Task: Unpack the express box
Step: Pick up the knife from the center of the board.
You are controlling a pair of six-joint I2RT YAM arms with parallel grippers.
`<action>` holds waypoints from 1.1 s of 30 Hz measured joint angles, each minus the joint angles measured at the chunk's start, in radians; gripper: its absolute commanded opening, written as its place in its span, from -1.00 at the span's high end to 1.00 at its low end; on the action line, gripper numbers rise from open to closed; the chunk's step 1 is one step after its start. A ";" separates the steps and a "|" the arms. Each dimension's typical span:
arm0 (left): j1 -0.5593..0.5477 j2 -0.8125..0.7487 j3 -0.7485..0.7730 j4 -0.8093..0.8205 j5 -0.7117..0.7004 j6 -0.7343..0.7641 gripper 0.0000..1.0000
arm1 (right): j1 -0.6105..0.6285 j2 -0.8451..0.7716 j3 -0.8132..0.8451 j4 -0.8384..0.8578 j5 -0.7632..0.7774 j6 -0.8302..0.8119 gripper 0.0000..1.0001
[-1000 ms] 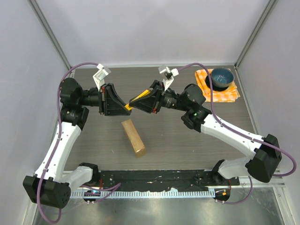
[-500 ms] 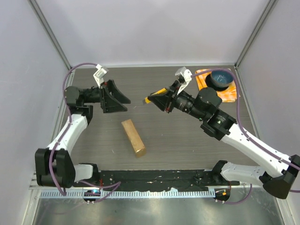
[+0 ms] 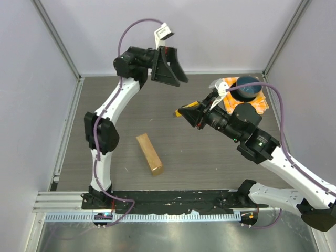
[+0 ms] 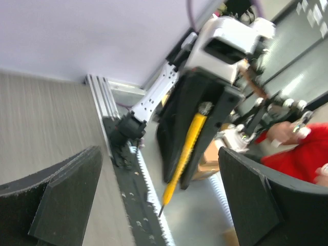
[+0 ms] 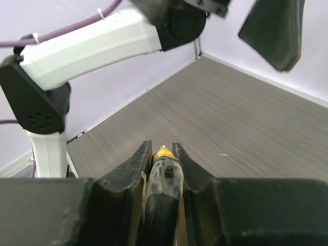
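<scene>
Express box point(image 3: 149, 154): it lies flat on the table point(image 3: 115, 100), front of centre, angled, between the two arm bases. It looks shut to me, with no flap lifted. It has not moved over the last second.

Right gripper point(image 3: 190, 111): the fingers are clamped narrow on a yellow tool point(image 5: 164, 152), which I judge to be a cutter, its tip pointing left. It hangs in the air behind and to the right of the box, well apart from it.

Left gripper point(image 3: 169, 66): the fingers point(image 4: 61, 189) are spread wide and hold nothing.

Change noted: a second ago both grippers met over the middle of the table with the tool between them. Since then the left arm has swung up and away to the back wall, and the right has drawn the tool back alone.

Meaning, in my judgement: the tool handover is done and cutting has not begun. The box lies unheld, so it may slide under the blade.

Blue bowl point(image 3: 247, 86) on the orange checked cloth point(image 3: 264, 101), far right corner: unaffected.
</scene>
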 measured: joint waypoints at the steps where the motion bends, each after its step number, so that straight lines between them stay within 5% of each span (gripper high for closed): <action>1: -0.025 0.040 0.125 -0.002 0.006 -0.013 -0.99 | 0.000 -0.007 0.013 -0.022 0.005 -0.006 0.98; 5: -0.077 0.154 0.621 0.009 -0.002 0.018 -0.99 | 0.000 -0.033 0.085 -0.074 0.026 -0.032 0.98; 7: -0.050 0.156 0.721 -0.061 -0.010 0.144 -1.00 | 0.000 -0.048 0.125 -0.086 0.027 -0.040 0.98; 13: 0.100 0.227 0.792 -0.746 -0.152 0.723 -1.00 | 0.000 -0.074 0.157 -0.095 0.025 -0.056 0.98; 15: 0.128 0.243 0.763 -1.000 -0.286 0.946 -0.99 | 0.000 -0.075 0.158 -0.103 0.025 -0.059 0.99; 21: 0.122 0.071 0.347 -1.645 -0.678 1.770 -0.99 | 0.000 -0.079 0.164 -0.154 0.031 -0.076 0.99; 29: 0.211 -0.154 0.060 -2.327 -0.613 2.652 -1.00 | 0.000 -0.121 0.163 -0.162 0.045 -0.096 0.98; 33: 0.257 -0.233 -0.019 -2.480 -0.608 3.034 -0.99 | 0.000 -0.126 0.152 -0.161 0.044 -0.099 0.99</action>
